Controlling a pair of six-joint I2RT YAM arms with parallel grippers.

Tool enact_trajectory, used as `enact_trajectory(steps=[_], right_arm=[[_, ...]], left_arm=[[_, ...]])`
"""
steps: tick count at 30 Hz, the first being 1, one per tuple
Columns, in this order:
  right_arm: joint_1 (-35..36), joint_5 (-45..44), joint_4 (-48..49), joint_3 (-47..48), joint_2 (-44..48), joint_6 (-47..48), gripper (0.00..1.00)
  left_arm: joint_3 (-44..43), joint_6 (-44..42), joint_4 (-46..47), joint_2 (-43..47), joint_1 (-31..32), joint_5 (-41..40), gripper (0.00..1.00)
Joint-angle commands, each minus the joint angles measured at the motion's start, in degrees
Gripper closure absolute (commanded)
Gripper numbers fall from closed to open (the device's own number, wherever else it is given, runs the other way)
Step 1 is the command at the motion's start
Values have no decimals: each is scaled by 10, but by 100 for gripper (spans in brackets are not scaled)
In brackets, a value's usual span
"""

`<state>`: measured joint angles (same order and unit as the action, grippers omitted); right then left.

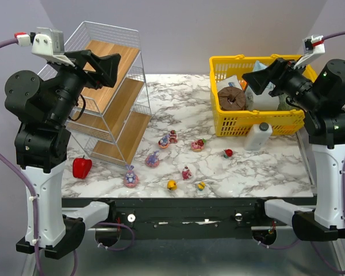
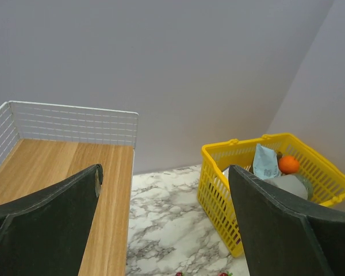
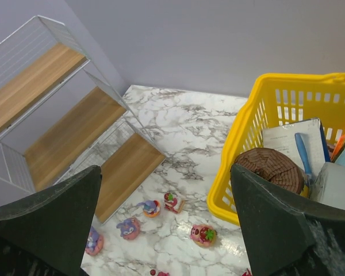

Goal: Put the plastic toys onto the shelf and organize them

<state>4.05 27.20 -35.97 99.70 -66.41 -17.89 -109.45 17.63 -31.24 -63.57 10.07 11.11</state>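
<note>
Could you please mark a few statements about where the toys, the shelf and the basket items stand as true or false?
1. The shelf's boards carry no toys. True.
2. The red pepper lies in the yellow basket. False: it sits on the table by the shelf's foot.
3. The white bottle stands on the table outside the basket. True.
4. Both arms' jaws are shut on toys. False: both are open and empty.

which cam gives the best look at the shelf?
Right wrist: all three boards of the shelf show clear. Top external has the left arm across its upper tiers; left wrist sees only the top board.
</note>
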Motion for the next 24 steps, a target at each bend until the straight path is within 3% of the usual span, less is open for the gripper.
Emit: enact_trajectory(steps=[1,3,10,12,16,24], right_arm=[[14,0,-23,-13,10,10,0],[36,-26,-22,-26,14,12,0],[288,-187,-8,-88,-14,-9,0],[328,-250,16,-136,-17,-30,0],[401,-292,66,-226,-21,-166,0],[462,-316,126,-332,-62,-426,0]], left_arm=[[8,3,4,13,-4,10,1],[26,0,18,22,-4,10,1],[86,2,66,66,-4,26,1],[86,4,58,67,-4,23,1],[90,11,43,78,-4,6,1],[126,72,22,121,-4,-73,1]])
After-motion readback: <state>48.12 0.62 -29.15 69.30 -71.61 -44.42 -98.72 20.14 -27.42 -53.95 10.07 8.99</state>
